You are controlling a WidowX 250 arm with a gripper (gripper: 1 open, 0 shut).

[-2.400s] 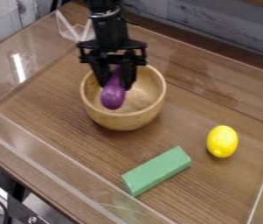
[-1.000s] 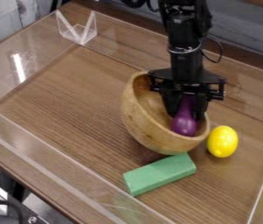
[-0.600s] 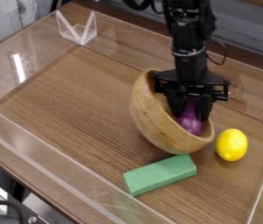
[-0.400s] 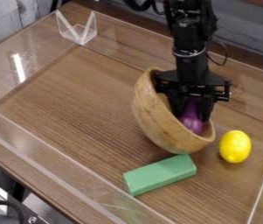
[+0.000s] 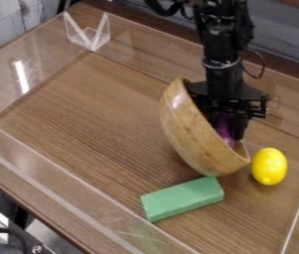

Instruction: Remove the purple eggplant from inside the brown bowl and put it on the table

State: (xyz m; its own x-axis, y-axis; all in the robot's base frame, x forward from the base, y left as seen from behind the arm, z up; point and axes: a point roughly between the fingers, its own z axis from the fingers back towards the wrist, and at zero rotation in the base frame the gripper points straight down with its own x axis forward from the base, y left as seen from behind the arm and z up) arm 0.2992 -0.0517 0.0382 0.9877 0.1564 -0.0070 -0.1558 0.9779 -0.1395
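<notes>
— Right, item one: claw?

— My claw (image 5: 234,127) points straight down into the brown bowl (image 5: 192,132), fingers drawn tight on the purple eggplant (image 5: 234,132); only a sliver of purple shows between them, behind the bowl's raised wall.

— Item two: the bowl?

— Tipped steeply on its side, opening turned to the right, rounded outside facing left, lower edge on the counter (image 5: 98,109).

— So the eggplant is where?

— Inside the tilted bowl, low down near the rim, in my grip. Whether it touches the wood I cannot tell.

— Other stock?

— One yellow lemon (image 5: 268,166), just beside the bowl's lower right edge; one green block (image 5: 183,198), lying flat in front of the bowl, apart from it. Clear acrylic walls (image 5: 85,32) edge the counter
</notes>
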